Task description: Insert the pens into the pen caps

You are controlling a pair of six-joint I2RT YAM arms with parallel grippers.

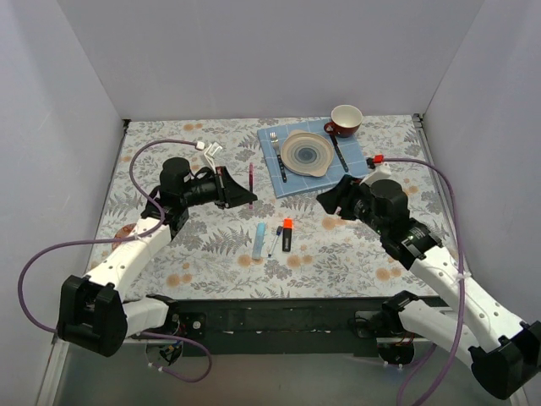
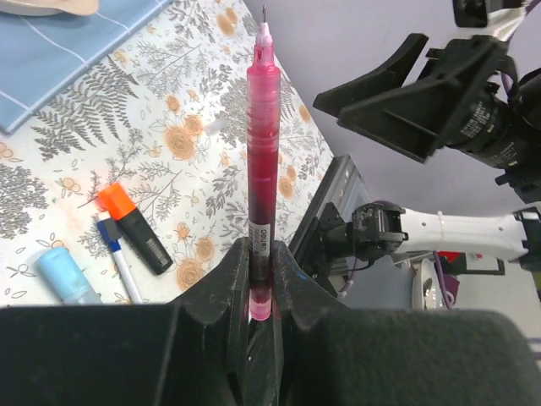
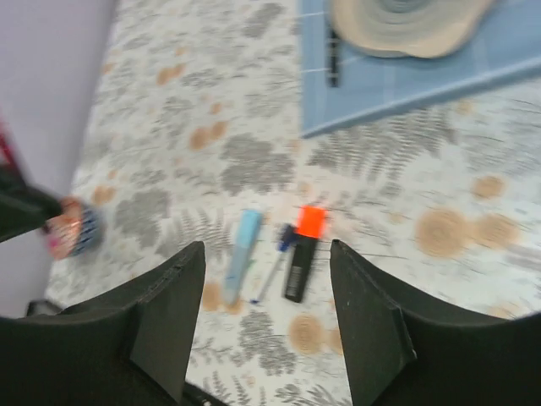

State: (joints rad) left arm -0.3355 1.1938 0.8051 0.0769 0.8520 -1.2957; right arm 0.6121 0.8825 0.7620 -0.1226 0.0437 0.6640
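- Red, thin and see-through: red pen (image 2: 261, 161) pinched at its tail end between the closed fingers of the left gripper (image 2: 262, 275), bare pink cone and fine nib at the free end, no cap on it.
- Held clear of the flowered tablecloth (image 1: 211, 245); in the top view lined up near-to-far, just left of the blue placemat (image 1: 279, 182).
- Right gripper (image 1: 330, 201) off the cloth to the right, jaws spread wide with nothing between them; in its own wrist view, the three loose pens framed in the gap between the fingers.
- Side by side, close together on the cloth in the middle of the table, between the two grippers and nearer the arm bases than the placemat:
  - light-blue marker (image 1: 259, 240) on the left of the row;
  - thin white-grey pen (image 1: 275, 241) in the middle, blue end toward the far side;
  - short black marker (image 1: 286, 234) on the right, bright orange end toward the far side.
- Touching or only just beside one another: cannot tell; right wrist view too blurred.
- Whether the orange and light-blue ends are caps pushed on: cannot tell. Loose caps too small to pick out in any view.
- On the placemat: beige plate (image 1: 307, 154), fork (image 1: 277, 156) on its left, knife (image 1: 338, 152) on its right.
- Red cup (image 1: 344, 120) at the placemat's far right corner.
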